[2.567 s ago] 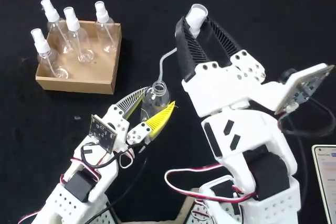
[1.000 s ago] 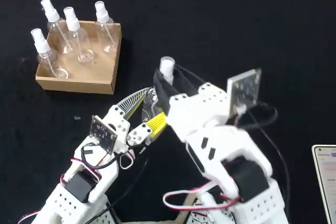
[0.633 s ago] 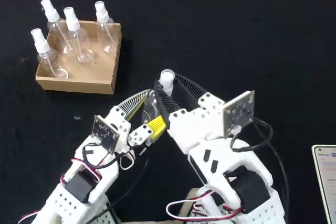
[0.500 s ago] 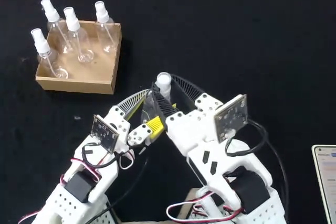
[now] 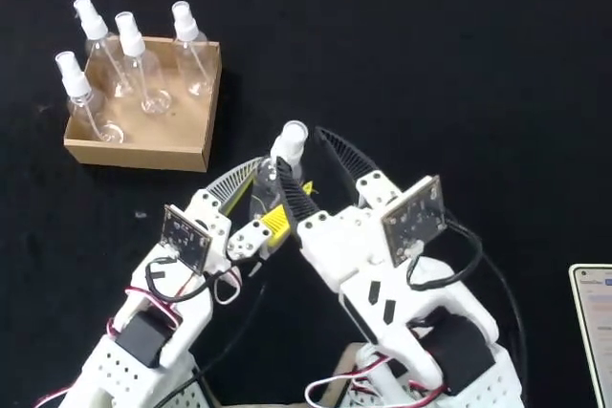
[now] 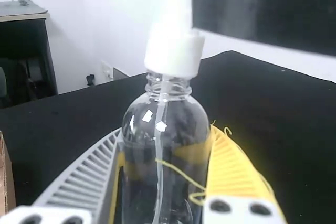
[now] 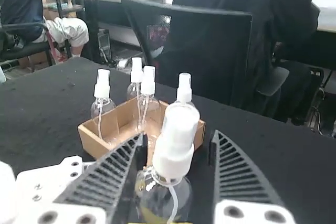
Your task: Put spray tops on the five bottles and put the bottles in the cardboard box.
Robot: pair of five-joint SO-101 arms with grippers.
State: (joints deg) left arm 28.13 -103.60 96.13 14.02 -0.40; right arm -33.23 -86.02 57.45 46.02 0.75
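Observation:
A clear bottle (image 5: 269,193) is held upright in the air near the table's middle, and my left gripper (image 5: 273,188) is shut on its body with its grey and yellow fingers (image 6: 231,171). A white spray top (image 5: 290,140) sits on the bottle's neck (image 6: 167,85), its dip tube hanging inside. My right gripper (image 5: 298,148) is open around the spray top (image 7: 176,140). One of its black fingers (image 7: 118,169) lies close beside the top, the other stands apart from it. The cardboard box (image 5: 143,136) at the back left holds several bottles with spray tops (image 5: 129,35).
A phone (image 5: 593,322) lies at the table's right edge. The black tabletop is bare behind and to the right of the arms. Both arm bases crowd the near edge. A dark chair (image 7: 210,51) stands beyond the table's far side.
The right gripper brought the spray top from the back right down to the left onto the bottle's neck. Its fingers have now spread apart. The left gripper kept its hold on the bottle.

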